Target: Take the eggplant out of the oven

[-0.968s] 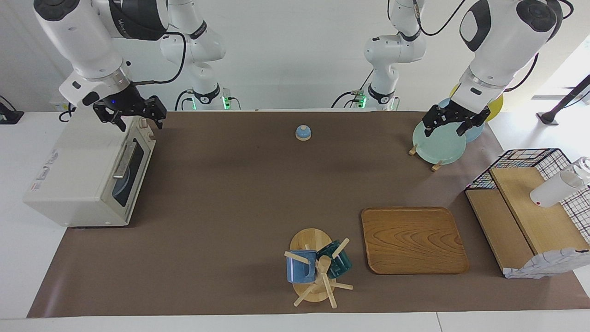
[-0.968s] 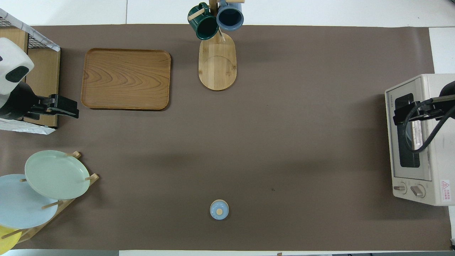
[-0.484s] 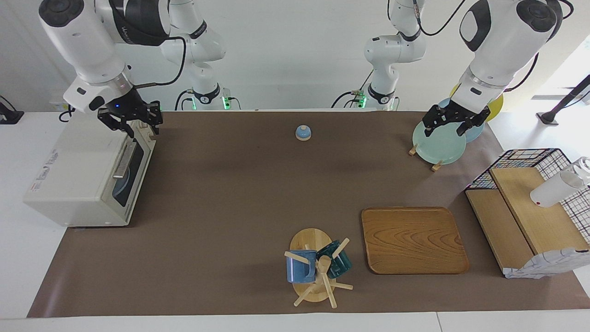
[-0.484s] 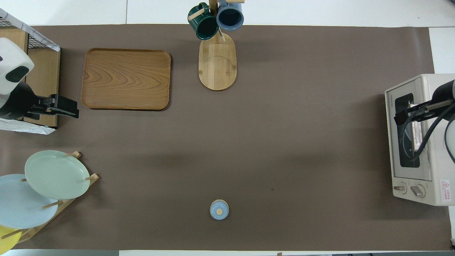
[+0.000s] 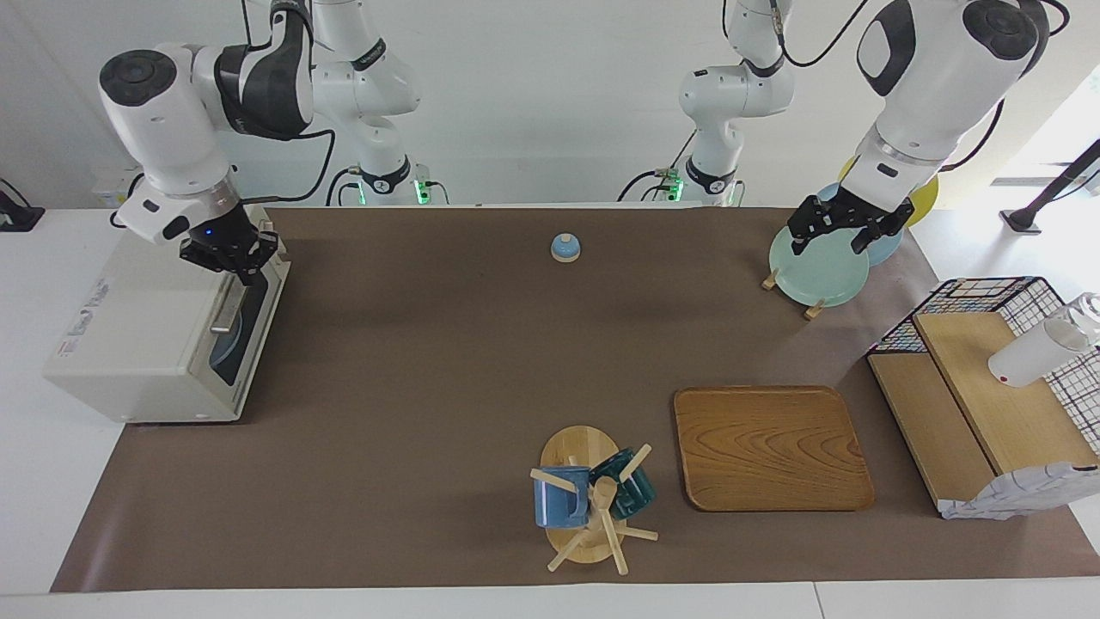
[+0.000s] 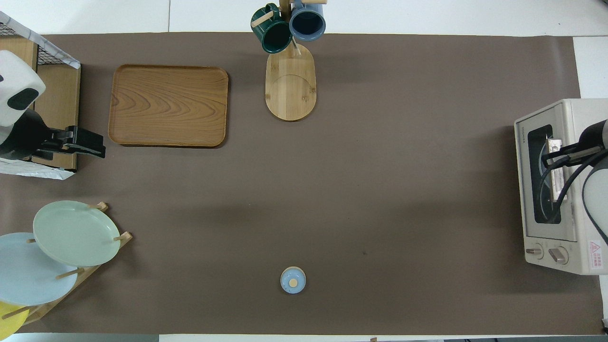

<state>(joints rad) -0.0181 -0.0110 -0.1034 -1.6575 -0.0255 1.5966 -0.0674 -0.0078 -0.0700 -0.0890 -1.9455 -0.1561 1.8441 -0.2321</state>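
Two arms at one brown-covered table point(image 5: 412, 361), seen from across and from above. Toward the right arm's end, the cream-white oven point(image 5: 137, 335), door shut, dark glass facing the middle of the table. Clenched tight at the top of that door, the right gripper point(image 5: 239, 265), fingertips together at the metal bar handle point(image 5: 230, 301); from above, down on the same bar. Unclear whether the bar itself sits between the fingertips. Behind the glass, only the curved rim of a pale plate; no telling where the eggplant lies inside. At the left arm's end, waiting in the air with fingers spread wide and nothing in them, the left gripper point(image 5: 827, 241), hanging farther from the robots than the pale green plate point(image 5: 818, 273) propped in a wooden plate rack point(image 6: 71, 280) beside a light blue plate point(image 6: 28, 275). Farther from the robots than the rack, a wooden tray point(image 5: 769, 447), bare. Beside the tray, a mug tree point(image 5: 593, 507) carrying a blue mug point(image 5: 559, 503) and a dark green mug point(image 5: 627, 486). Close to the robots at mid-table, a small blue bell point(image 5: 565, 248). At the left arm's edge of the table, a wire-sided wooden shelf point(image 5: 988, 404) with a white bottle point(image 5: 1035, 352) lying on it.
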